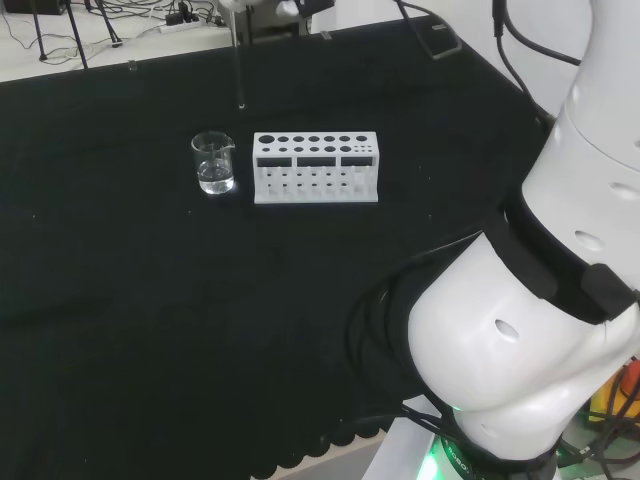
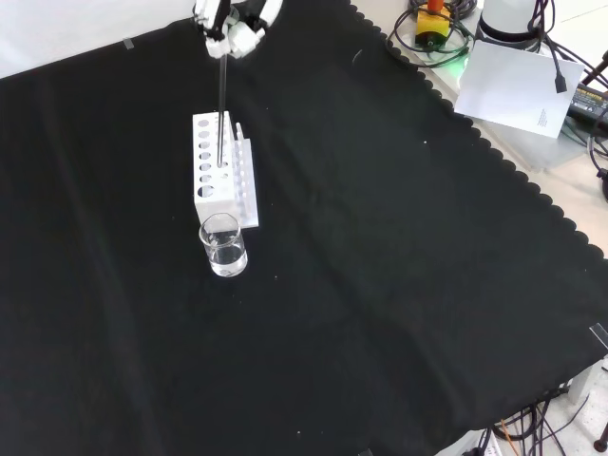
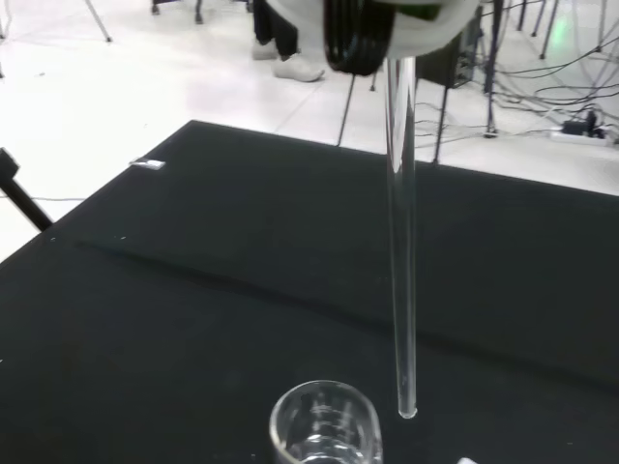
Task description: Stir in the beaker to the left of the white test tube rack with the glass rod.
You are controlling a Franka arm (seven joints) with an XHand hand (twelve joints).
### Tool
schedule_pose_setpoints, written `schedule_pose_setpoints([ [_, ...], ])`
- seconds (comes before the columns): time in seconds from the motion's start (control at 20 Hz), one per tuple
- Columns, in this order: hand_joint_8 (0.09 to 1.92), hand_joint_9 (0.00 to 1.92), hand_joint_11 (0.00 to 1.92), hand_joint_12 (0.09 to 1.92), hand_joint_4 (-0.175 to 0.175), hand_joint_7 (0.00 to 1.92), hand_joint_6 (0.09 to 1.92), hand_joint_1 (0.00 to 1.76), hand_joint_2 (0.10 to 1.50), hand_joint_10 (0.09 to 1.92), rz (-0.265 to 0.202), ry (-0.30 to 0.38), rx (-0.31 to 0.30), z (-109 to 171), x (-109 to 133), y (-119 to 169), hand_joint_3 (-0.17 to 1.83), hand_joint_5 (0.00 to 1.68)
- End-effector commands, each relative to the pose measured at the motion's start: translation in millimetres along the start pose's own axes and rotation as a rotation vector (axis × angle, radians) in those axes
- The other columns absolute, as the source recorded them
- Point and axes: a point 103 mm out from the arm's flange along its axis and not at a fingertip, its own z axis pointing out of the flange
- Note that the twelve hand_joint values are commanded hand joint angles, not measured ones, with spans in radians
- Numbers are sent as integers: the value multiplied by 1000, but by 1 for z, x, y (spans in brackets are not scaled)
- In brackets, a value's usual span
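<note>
Glass on black cloth is hard to pick out, but the beaker (image 1: 214, 163) stands plain enough just left of the white test tube rack (image 1: 316, 167) in the head view, some clear liquid in its bottom. Up high, at the front view's top edge, the hand (image 2: 231, 27) has its fingers curled round the top of the glass rod (image 2: 221, 104), which hangs straight down, presumably so it can drop cleanly through the beaker's mouth. From the wrist view the rod's tip (image 3: 407, 411) sits above and just beside the rim, not yet inside. I'd judge it needs a small shift across, then a descent
</note>
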Motion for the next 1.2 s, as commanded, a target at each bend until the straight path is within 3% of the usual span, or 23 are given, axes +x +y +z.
schedule_pose_setpoints([
  [0.05, 1214, 1735, 1693, 748, -175, 1089, 556, 1297, 869, 763, -73, 37, -4, 15, 21, 28, 417, 1116],
  [0.65, 1211, 1737, 1695, 749, -175, 1091, 549, 1298, 866, 763, -129, 59, 13, 45, 35, 62, 419, 1120],
  [1.2, 1209, 1740, 1697, 750, -175, 1092, 545, 1298, 866, 763, -109, 67, 57, 76, 23, 64, 420, 1122],
])
